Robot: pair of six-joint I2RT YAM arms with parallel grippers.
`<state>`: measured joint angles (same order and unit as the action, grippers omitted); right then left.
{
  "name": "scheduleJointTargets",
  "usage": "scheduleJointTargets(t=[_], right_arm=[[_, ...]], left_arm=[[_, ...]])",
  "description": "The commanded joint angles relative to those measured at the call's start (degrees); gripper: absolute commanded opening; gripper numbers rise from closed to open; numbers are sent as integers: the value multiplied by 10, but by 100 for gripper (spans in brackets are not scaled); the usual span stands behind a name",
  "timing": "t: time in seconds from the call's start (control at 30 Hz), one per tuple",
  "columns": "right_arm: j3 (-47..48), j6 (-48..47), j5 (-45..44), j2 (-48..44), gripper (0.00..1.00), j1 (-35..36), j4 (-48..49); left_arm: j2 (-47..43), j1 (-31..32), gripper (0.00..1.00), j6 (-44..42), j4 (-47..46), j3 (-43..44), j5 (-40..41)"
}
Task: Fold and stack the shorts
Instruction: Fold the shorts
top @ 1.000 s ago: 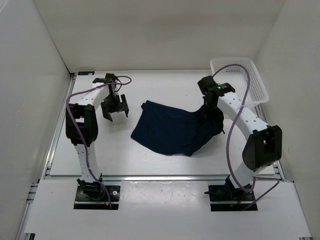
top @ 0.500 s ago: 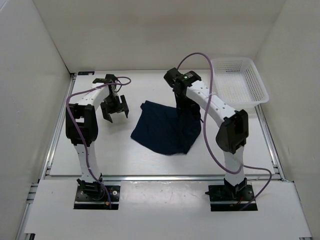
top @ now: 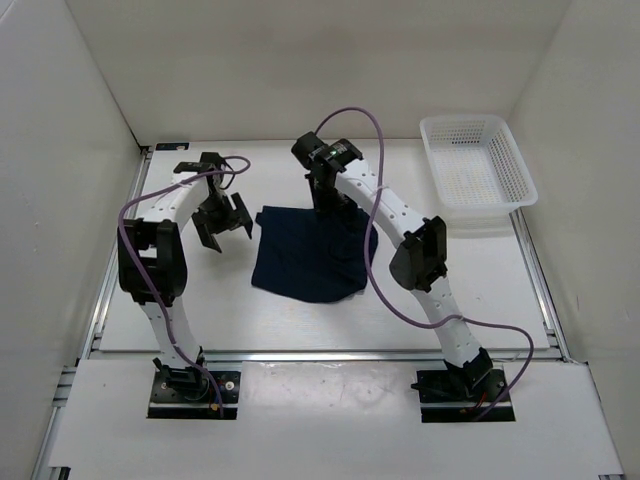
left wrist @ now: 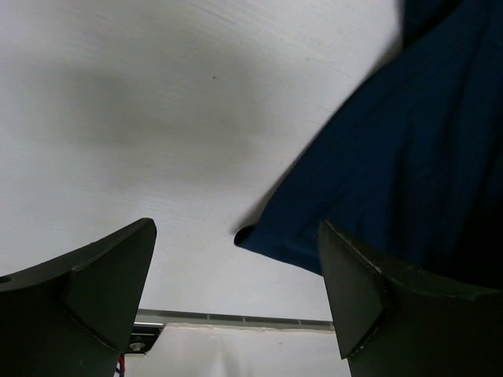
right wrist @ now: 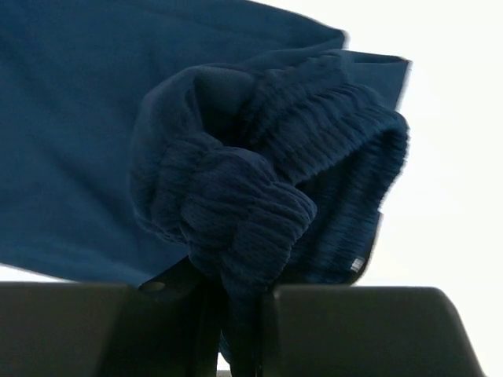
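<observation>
The dark navy shorts (top: 305,262) lie doubled over on the white table, mid-left of centre. My right gripper (top: 326,196) hangs over their far edge, shut on the bunched ribbed waistband (right wrist: 259,196); its jaws (right wrist: 240,330) pinch the cloth between them. My left gripper (top: 222,218) hovers just left of the shorts, open, with nothing in it. In the left wrist view the shorts (left wrist: 393,149) fill the right side, one corner of them lying between the spread fingers of the left gripper (left wrist: 236,294), above bare table.
A white mesh basket (top: 476,165) stands at the far right corner. White walls close in the table on three sides. A metal rail (top: 300,353) runs along the table's near edge, behind the arm bases.
The right arm has swung from the right side to the left with the waistband, laying the right half of the shorts over the left half. The left gripper has shifted slightly.
</observation>
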<state>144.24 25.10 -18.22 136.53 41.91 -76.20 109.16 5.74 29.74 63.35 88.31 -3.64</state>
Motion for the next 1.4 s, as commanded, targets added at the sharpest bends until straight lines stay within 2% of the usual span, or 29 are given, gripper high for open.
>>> scheduleJointTargets(t=[0.0, 0.03, 0.07, 0.1, 0.2, 0.3, 0.33, 0.4, 0.5, 0.53, 0.6, 0.7, 0.8, 0.93, 0.97, 1.07, 1.2, 1.33, 1.37], right_arm=[[10, -12, 115, -4, 3, 32, 80], [-26, -23, 171, -38, 46, 37, 138], [-63, -31, 221, -56, 66, 37, 247], [-109, -23, 253, -73, 73, 37, 281], [-133, -34, 291, -122, 81, 37, 323], [-190, -53, 298, -206, 82, 26, 345], [-242, -53, 292, -227, 82, 18, 354], [-297, -46, 263, -286, 73, 9, 366], [-413, -27, 194, -356, 32, -14, 367], [-474, -20, 184, -371, 26, -34, 367], [-532, -2, 184, -413, 27, -73, 373], [-627, 12, 197, -463, 48, -111, 380], [-692, 12, 203, -503, 61, -154, 380], [-740, 6, 203, -538, 63, -171, 380], [-746, 6, 203, -544, 63, -177, 380], [-761, 6, 203, -557, 63, -184, 374], [-767, -1, 209, -562, 63, -195, 363], [-772, -6, 209, -567, 63, -200, 363], [-772, -6, 209, -567, 63, -205, 363]], left_arm=[[-46, 0, 95, 16, -9, -25, -1], [-46, 0, 95, 22, -16, -25, -1], [-46, -8, 95, 22, -16, -33, -1], [-46, -8, 95, 22, -16, -33, -1], [-60, -20, 95, 27, -16, -44, 12], [-74, -33, 96, 27, -16, -44, 18], [-74, -33, 96, 27, -16, -44, 18], [-74, -33, 94, 27, -10, -27, 18], [-74, 8, 89, -5, -4, 5, -1], [-74, 20, 89, -21, -4, 23, -21], [-57, 58, 89, -27, 2, 41, -40], [-30, 105, 94, -27, 16, 83, -40], [16, 154, 99, 0, 34, 153, -16], [102, 199, 98, 23, 66, 277, 37], [123, 204, 98, 23, 89, 334, 52], [196, 216, 99, 23, 108, 420, 65], [244, 216, 99, 23, 114, 449, 87], [269, 222, 99, 7, 101, 455, 36], [276, 222, 97, 7, 101, 455, 36]])
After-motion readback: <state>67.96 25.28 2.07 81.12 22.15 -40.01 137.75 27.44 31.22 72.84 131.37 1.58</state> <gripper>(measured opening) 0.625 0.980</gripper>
